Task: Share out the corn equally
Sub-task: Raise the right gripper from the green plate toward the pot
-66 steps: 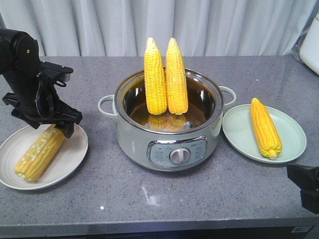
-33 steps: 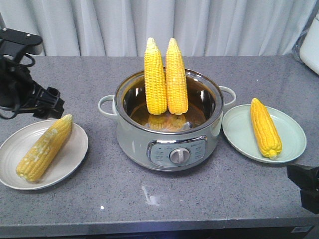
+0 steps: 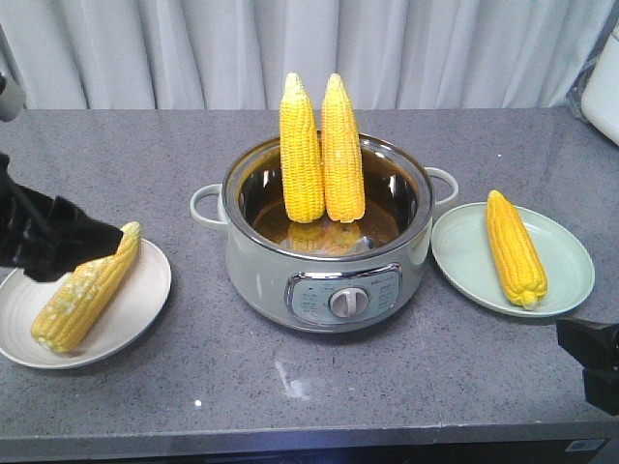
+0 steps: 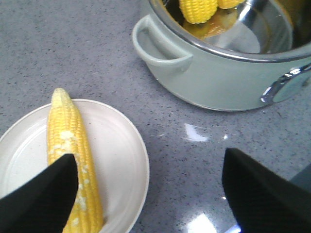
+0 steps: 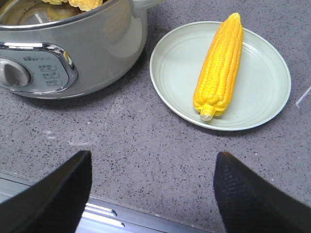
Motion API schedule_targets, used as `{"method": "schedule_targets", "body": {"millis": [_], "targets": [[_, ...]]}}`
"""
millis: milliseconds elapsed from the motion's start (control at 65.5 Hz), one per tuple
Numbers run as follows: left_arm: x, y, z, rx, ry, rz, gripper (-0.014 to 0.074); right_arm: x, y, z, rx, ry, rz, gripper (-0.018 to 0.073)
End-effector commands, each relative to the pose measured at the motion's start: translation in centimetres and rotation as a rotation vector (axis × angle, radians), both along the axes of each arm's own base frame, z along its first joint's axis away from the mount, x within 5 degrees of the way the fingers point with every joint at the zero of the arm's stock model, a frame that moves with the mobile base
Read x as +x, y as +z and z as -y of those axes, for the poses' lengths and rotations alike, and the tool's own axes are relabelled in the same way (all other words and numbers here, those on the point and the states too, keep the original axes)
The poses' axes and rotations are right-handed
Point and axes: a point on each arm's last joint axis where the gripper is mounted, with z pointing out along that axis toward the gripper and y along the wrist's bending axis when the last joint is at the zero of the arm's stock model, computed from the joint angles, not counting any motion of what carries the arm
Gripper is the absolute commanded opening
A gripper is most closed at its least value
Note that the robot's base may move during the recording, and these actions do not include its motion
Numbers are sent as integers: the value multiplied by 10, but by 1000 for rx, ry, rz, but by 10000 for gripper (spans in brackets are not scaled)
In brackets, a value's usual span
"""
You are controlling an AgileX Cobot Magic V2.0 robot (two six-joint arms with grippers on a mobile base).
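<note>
Two corn cobs (image 3: pixel 302 150) (image 3: pixel 342 150) stand upright, side by side, in the grey-green electric pot (image 3: pixel 329 280). A paler cob (image 3: pixel 82 290) lies on the white plate (image 3: pixel 145 290) at left, and another cob (image 3: pixel 515 248) lies on the green plate (image 3: pixel 566 242) at right. My left gripper (image 4: pixel 150 194) is open above the white plate's right rim, with one finger (image 4: pixel 43 199) over the cob (image 4: pixel 73 160); it holds nothing. My right gripper (image 5: pixel 153 194) is open over the bare counter near the front edge, short of the green plate (image 5: pixel 262 87) and its cob (image 5: pixel 221 65).
The pot has side handles (image 3: pixel 205 205) and a front control panel with a knob (image 3: pixel 346 303). A white object (image 3: pixel 607 82) stands at the back right. The counter's front edge (image 5: pixel 121 213) runs just under my right gripper. Curtains hang behind the counter.
My left gripper has let go of the cob on the white plate, pulled back to the left, then risen clear of the plate. That cob shifted slightly. The right arm has not moved.
</note>
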Motion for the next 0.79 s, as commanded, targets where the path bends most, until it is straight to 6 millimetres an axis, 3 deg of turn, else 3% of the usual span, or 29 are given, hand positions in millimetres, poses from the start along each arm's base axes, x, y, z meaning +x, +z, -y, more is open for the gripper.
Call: {"method": "schedule_targets", "body": {"millis": [0, 229, 427, 779], "targets": [[-12, 12, 2, -68, -3, 93, 585, 3, 14, 0, 20, -2, 90, 496], [-18, 5, 0, -68, 2, 91, 585, 4, 16, -1, 31, -4, 120, 496], [-18, 5, 0, -69, 4, 93, 585, 17, 32, -4, 14, 13, 161, 496], [-18, 5, 0, -69, 4, 93, 585, 85, 60, -20, -30, 41, 128, 496]]}}
